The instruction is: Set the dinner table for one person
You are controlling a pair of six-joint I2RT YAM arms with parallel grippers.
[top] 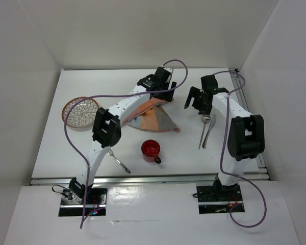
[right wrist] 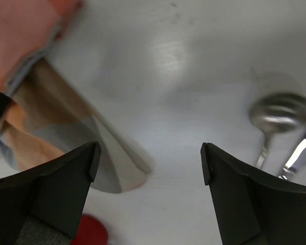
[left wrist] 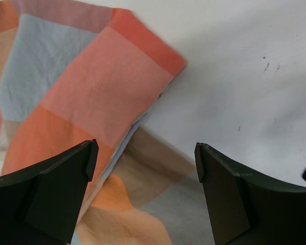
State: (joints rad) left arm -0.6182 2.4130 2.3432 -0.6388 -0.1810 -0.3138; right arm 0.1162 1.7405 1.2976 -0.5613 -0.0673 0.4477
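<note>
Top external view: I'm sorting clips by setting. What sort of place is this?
Probably a robotics lab cell, not a home: matte-white rectangular tabletop with aluminium rails, plain white enclosure walls, two white-and-black robot arms bolted at its near edge.

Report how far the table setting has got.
Nothing looks placed: the cloth lies bunched, the plate sits far left, and the cup, fork and spoon are scattered on the table. In hand: nothing; left gripper and right gripper hover open by the cloth. Left: spread cloth, arrange everything.
</note>
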